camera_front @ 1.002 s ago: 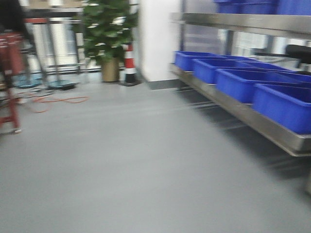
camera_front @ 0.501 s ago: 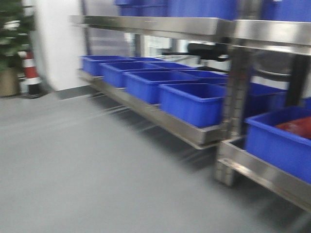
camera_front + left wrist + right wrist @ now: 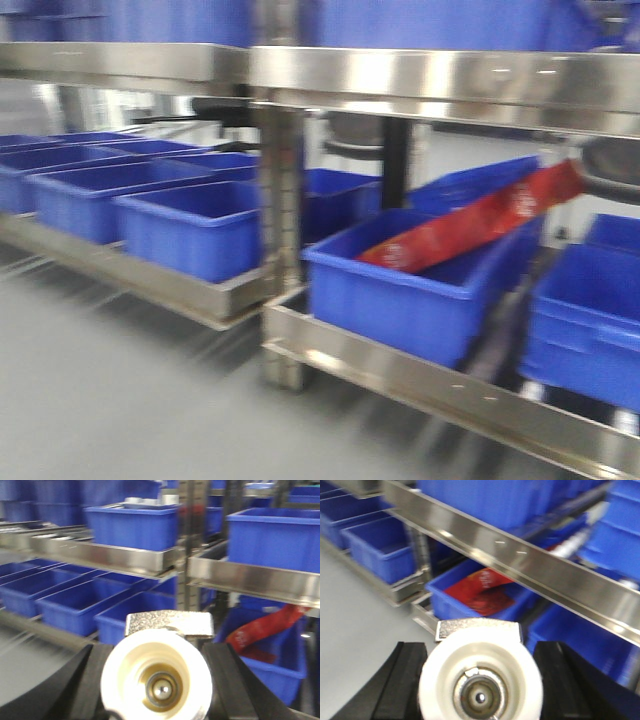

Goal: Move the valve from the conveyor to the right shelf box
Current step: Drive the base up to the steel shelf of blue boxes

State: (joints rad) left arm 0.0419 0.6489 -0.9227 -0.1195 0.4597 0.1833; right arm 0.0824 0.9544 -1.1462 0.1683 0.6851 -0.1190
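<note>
Valve [image 3: 157,677] fills the foot of the left wrist view, clenched in the black left jaws. Its white cap faces end-on, with a small steel ball in its bore and a dimpled silvery block above. The right jaws grip a second valve [image 3: 480,682] the same way. Half a second ago the front view held mostly grey floor and boxes seen aslant. Now the shelf [image 3: 420,75] spans it, and a box [image 3: 400,300] holding a red bag [image 3: 470,225] sits at the lower shelf's left end, just beside the post [image 3: 280,230]. With the conveyor out of view, I judge the carry nearly over and the drop yet to come. Shelf rails are glossy brushed steel. The boxes are blue moulded plastic, straight-walled and rimmed. Blur softens every edge.
</note>
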